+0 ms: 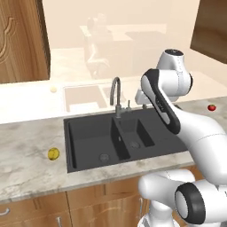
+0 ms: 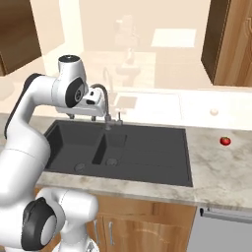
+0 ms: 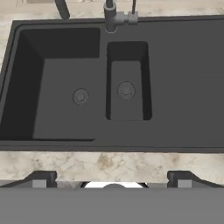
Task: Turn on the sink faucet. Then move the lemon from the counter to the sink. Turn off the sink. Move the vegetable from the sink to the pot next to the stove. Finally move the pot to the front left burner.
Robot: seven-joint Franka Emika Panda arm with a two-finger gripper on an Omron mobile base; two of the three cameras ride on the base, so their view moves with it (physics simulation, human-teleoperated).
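Wide apart, my pincer [image 3: 112,177] hangs above the desk [image 3: 131,164] edge, facing the sink [image 3: 183,87]. Sink faucet [image 1: 116,95] stands behind the basins; the lemon [image 1: 53,154] lies left of the sink.

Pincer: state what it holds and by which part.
Nothing is held. The pincer is open above the counter's front edge, its fingertips wide apart with only counter between them.
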